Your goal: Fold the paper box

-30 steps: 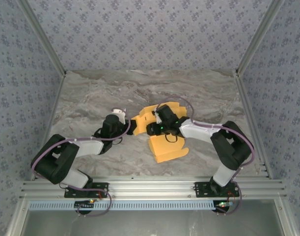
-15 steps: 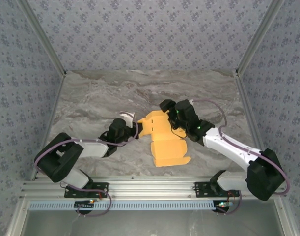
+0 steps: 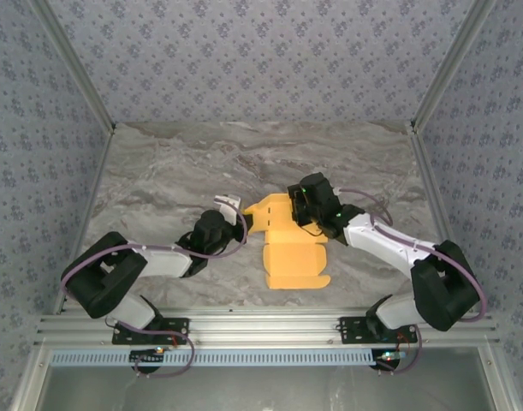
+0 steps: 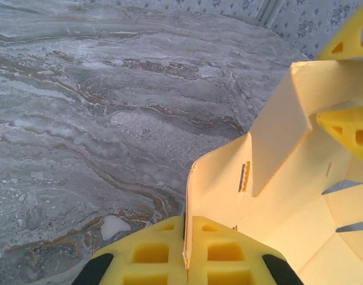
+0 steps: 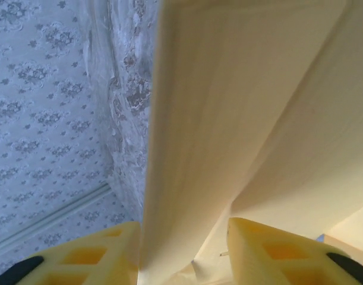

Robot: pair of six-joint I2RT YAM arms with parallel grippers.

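Top external view: the paper box (image 3: 295, 261) sits mid-table (image 3: 158, 163), and I judge it only partly folded. Its near panel lies flat toward the table's near edge. Farther back, walls stand up. There the left gripper (image 3: 242, 224) has its fingers pressed together on one wall's thin edge. Just beyond, the right gripper (image 3: 300, 208) straddles a raised flap, but whether it pinches I cannot tell. Closing and tucking look left to do.

Bright even light; paper box (image 5: 229, 119) blurry close-up, rt wrist.
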